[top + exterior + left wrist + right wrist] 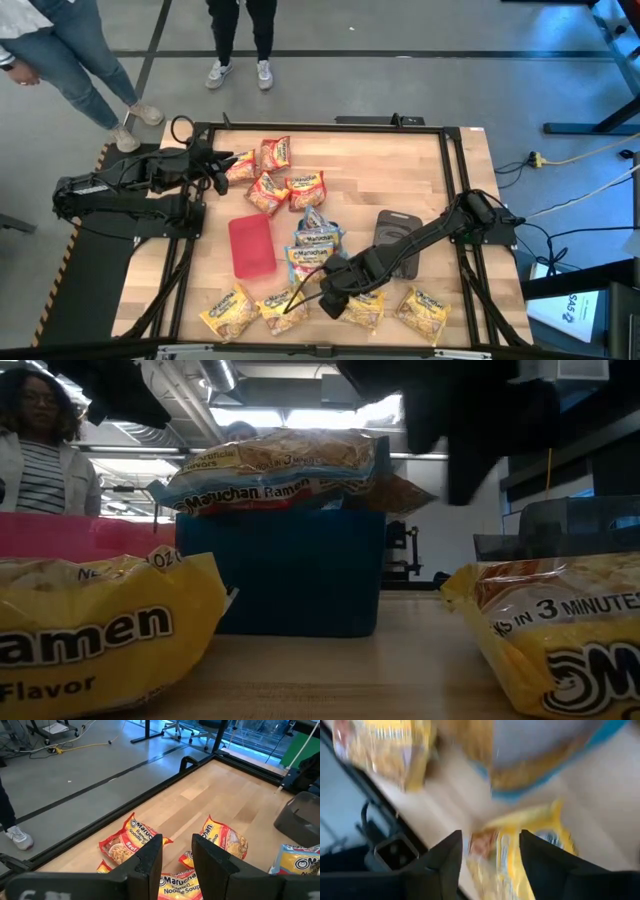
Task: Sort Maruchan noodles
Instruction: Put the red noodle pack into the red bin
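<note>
Several red Maruchan packets [270, 178] lie near the table's far left. Blue-edged packets [315, 245] are piled on a teal tray [280, 570], and several yellow packets [283, 310] lie in a row along the near edge. My left gripper [226, 170] hovers open at the red packets [125, 840]. My right gripper [335, 293] is low over the yellow row, open. In the right wrist view a yellow packet [502, 855] shows between its fingers, with a blue-edged one [545, 765] beyond. My right gripper moves open above a yellow packet's end [485, 842], which lies on the table. The view is smeared, but the fingers are clear of it.
A flat red tray [252, 245] lies left of the blue pile and a dark grey tray [397, 240] right of it, under my right arm. A black frame [330, 126] rims the table. People stand beyond the far edge [240, 40]. Bare wood shows at the far right [400, 170].
</note>
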`<state>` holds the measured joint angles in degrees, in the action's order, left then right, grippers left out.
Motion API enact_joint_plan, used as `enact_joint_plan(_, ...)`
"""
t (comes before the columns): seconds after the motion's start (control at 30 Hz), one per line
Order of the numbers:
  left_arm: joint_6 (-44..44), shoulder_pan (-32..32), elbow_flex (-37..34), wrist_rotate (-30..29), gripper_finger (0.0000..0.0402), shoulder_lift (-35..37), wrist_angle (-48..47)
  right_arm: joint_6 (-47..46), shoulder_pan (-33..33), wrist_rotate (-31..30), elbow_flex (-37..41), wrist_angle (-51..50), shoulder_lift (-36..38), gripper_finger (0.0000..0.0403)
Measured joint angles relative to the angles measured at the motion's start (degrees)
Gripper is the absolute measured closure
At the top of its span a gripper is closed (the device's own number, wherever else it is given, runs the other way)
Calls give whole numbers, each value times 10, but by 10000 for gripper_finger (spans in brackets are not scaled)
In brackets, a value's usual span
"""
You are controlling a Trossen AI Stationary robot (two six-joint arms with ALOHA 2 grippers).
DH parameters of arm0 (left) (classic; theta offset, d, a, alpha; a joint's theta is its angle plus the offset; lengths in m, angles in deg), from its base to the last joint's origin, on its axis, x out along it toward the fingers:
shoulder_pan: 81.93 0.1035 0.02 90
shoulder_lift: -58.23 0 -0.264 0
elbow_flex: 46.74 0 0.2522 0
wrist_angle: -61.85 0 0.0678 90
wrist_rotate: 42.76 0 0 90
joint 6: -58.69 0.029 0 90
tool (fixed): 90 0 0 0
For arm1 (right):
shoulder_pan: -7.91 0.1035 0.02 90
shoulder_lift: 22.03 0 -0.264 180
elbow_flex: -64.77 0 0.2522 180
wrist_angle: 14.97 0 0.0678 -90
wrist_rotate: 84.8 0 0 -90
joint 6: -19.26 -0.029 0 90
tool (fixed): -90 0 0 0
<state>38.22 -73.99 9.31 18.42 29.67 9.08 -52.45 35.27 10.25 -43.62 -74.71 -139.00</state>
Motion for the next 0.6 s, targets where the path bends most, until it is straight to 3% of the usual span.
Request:
enact_joint_plan(0.13, 0, 0, 0, 0, 303, 0, 0, 26, 0, 85, 0, -56, 1, 185)
enact_joint_plan(0.23, 0, 0, 0, 0, 303, 0, 0, 52, -4, 110, -9, -144, 5, 185)
enact_joint_plan(0.4, 0, 0, 0, 0, 303, 0, -13, 128, -20, 83, -73, -306, 30, 207)
enact_joint_plan(0.6, -4, 0, 0, 0, 303, 0, -38, 184, -45, -17, -200, -430, 74, 233)
